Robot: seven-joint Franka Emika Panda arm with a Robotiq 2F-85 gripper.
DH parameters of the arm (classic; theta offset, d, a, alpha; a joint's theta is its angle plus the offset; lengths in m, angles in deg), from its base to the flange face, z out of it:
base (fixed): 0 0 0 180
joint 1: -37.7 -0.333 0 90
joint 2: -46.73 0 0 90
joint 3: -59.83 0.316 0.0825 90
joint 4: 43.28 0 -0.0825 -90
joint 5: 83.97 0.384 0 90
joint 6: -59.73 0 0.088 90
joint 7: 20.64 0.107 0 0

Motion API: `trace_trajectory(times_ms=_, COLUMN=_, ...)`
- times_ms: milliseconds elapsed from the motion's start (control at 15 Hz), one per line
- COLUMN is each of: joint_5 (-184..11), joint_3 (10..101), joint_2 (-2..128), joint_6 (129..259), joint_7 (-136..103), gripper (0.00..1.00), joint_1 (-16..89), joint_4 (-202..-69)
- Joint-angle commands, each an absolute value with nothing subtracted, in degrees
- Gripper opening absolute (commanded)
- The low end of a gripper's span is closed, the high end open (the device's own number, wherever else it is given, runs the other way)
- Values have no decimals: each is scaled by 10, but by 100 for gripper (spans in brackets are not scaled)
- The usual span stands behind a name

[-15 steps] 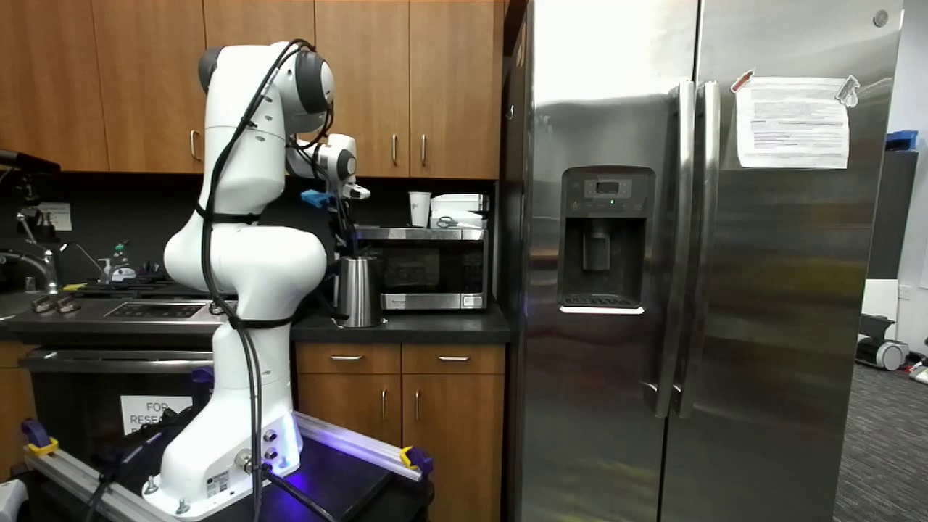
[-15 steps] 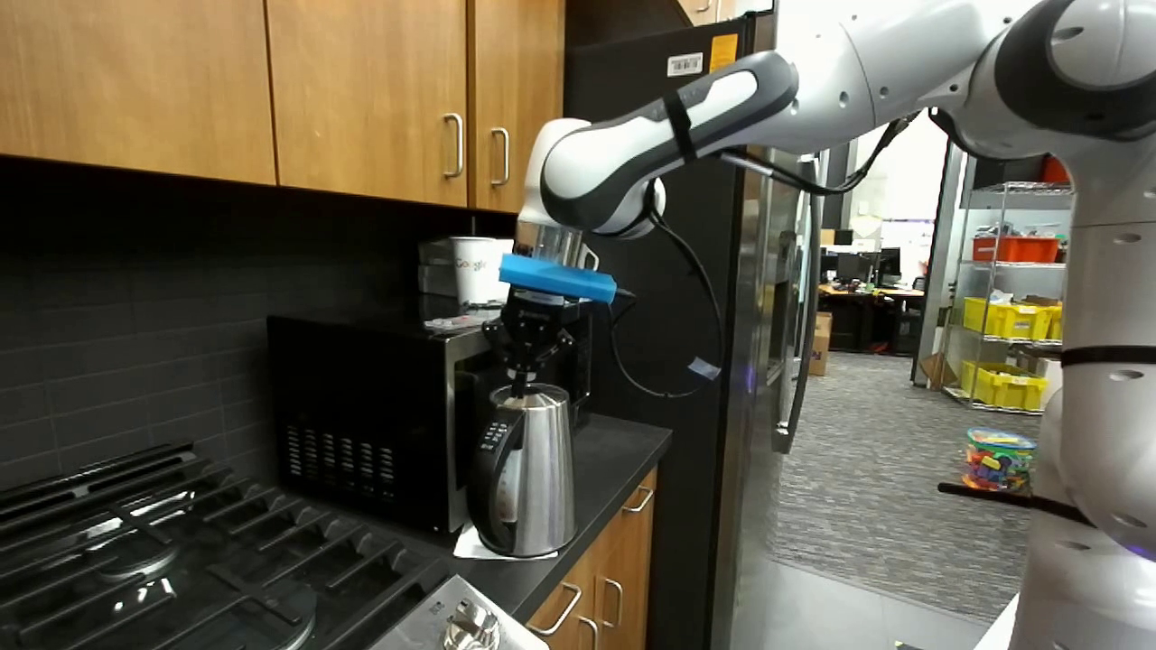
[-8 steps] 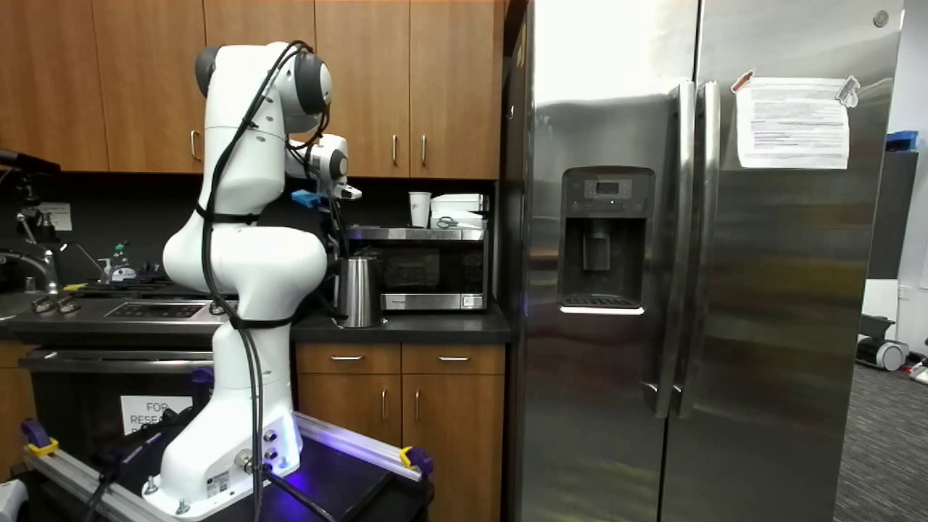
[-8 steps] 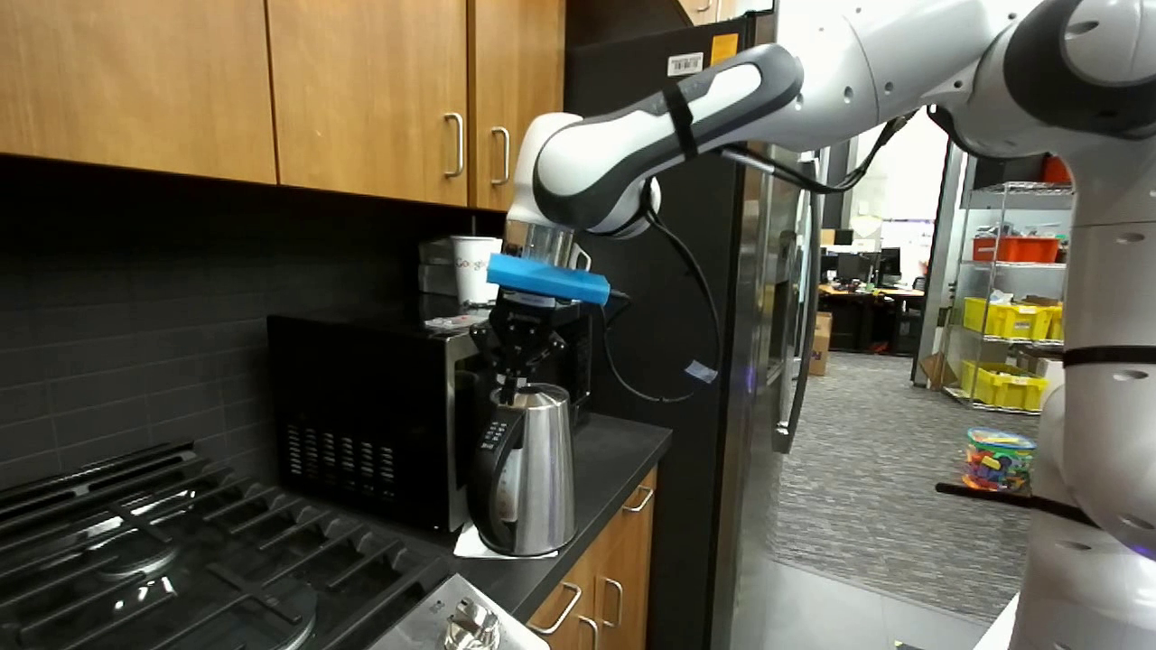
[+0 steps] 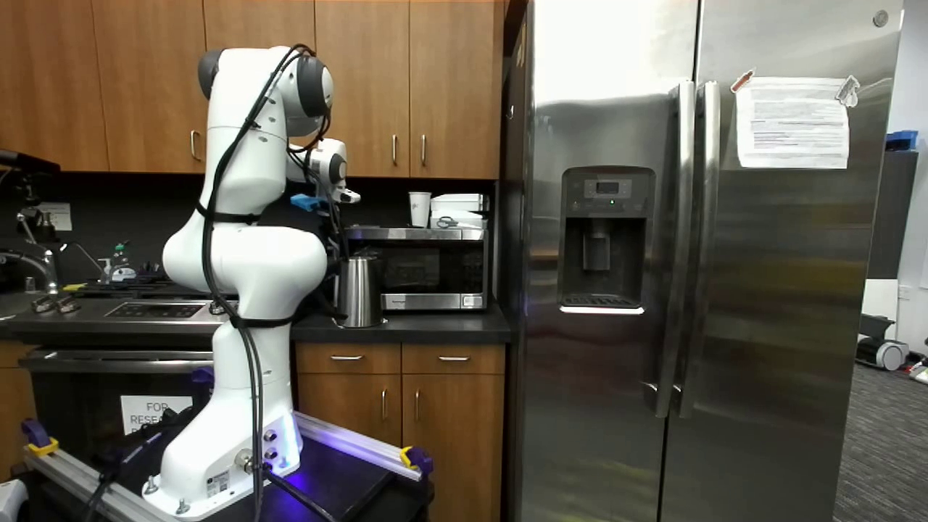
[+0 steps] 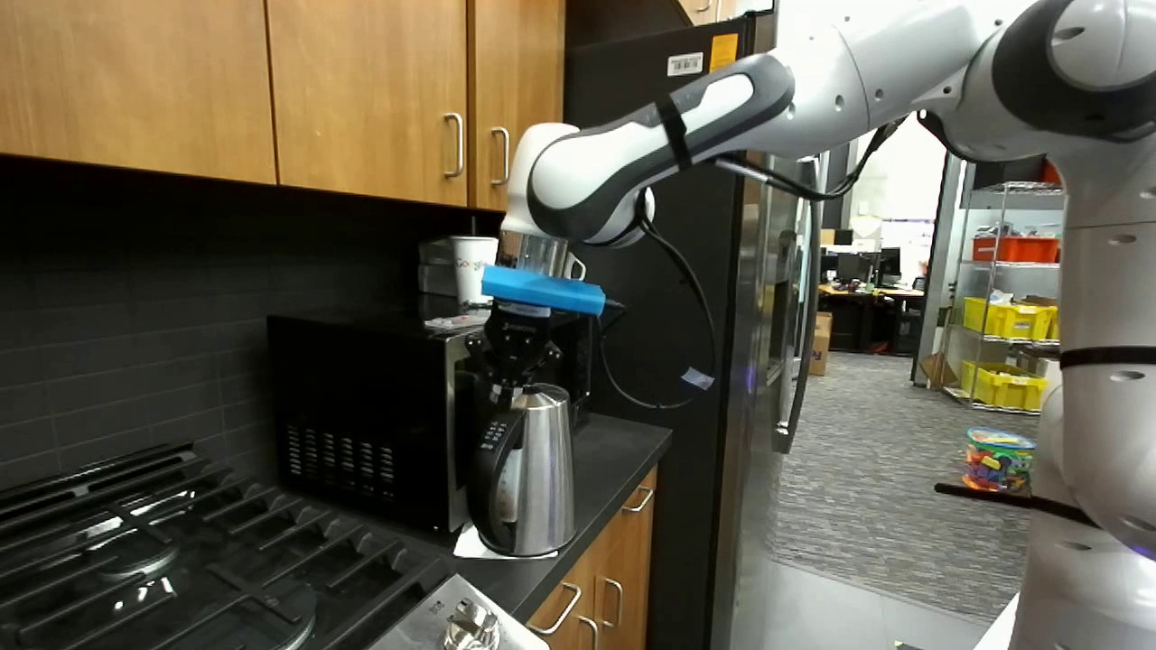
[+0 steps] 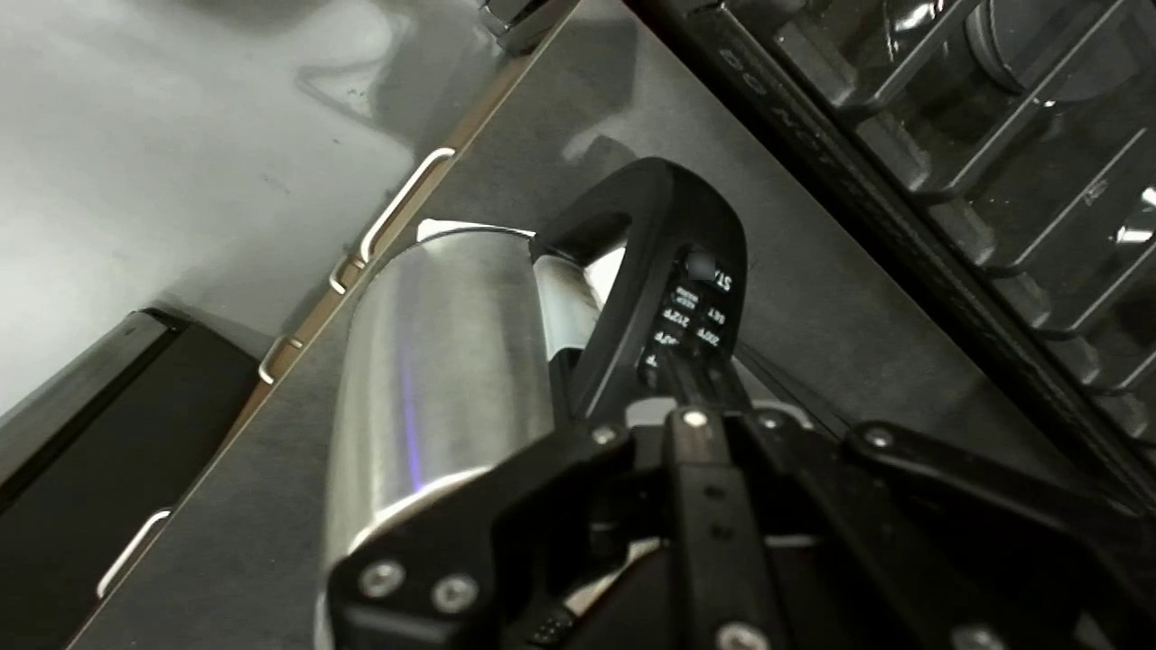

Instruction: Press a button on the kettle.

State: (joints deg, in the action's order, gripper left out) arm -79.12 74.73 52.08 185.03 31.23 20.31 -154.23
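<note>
The kettle [image 6: 547, 478] is a shiny steel jug with a dark handle [image 6: 488, 492]. It stands upright on the counter in both exterior views [image 5: 362, 293]. In the wrist view the kettle [image 7: 442, 352] lies left of my fingers. A black button panel [image 7: 691, 311] with white print runs along the top of the handle; it shows also in an exterior view [image 6: 495, 435]. My gripper [image 6: 501, 397] is shut and empty, pointing down at the handle's upper end. In the wrist view its fingertips [image 7: 700, 370] cover the lower part of the panel. I cannot tell whether they touch it.
The microwave [image 6: 361, 406] stands right behind the kettle, with a white cup [image 6: 473, 271] on top. The stove [image 6: 181, 560] with its grates lies beside the counter [image 5: 435, 330]. Upper cabinets [image 6: 370, 90] hang above. The fridge [image 5: 609, 406] stands past the counter's end.
The gripper has moved from over the kettle's lid toward the handle side, then lower onto the handle's upper end. The kettle has not moved.
</note>
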Motion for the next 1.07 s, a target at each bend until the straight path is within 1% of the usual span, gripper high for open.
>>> trace_trajectory(times_ms=0, joint_5=-789, joint_3=751, joint_2=550, joint_6=1859, joint_7=305, gripper=0, joint_1=198, joint_4=-1521)
trace_trajectory(times_ms=1000, joint_5=-786, joint_3=744, joint_2=545, joint_6=1860, joint_7=304, gripper=0, joint_1=196, joint_4=-1529)
